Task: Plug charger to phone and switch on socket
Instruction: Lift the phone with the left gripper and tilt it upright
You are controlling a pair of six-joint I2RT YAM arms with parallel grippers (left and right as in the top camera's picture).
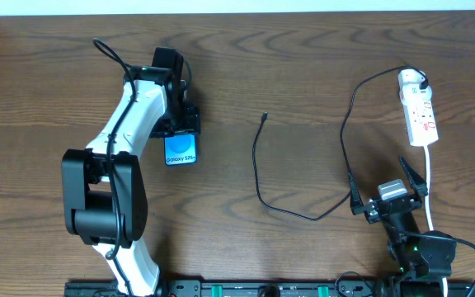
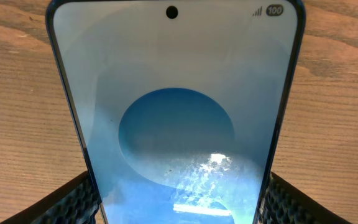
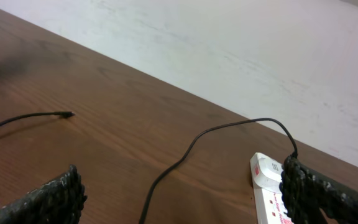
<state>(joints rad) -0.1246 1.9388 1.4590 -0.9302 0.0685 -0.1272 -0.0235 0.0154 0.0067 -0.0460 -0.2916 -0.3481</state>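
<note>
I hold the blue-screened smartphone (image 1: 181, 150) pinched in the left gripper (image 1: 181, 134), right gripper (image 1: 382, 177) spread; thin black charger cable (image 1: 255, 165) unplugged from it, white power strip (image 1: 419, 111) seemingly unswitched.

**A:** The brown wooden tabletop (image 1: 303, 66) is carrying a thin black charger (image 1: 255, 161), looping across the middle, with its connector tip (image 1: 265, 116) lying free on the wood.

**B:** And the cable's other end is running up to the white socket (image 1: 419, 115), lying flat out on the right, its white cord (image 1: 430, 186) trailing toward the near edge.

**A:** The phone (image 1: 181, 150) is glowing blue left of centre. Resting or lifted, I can't tell.
</note>
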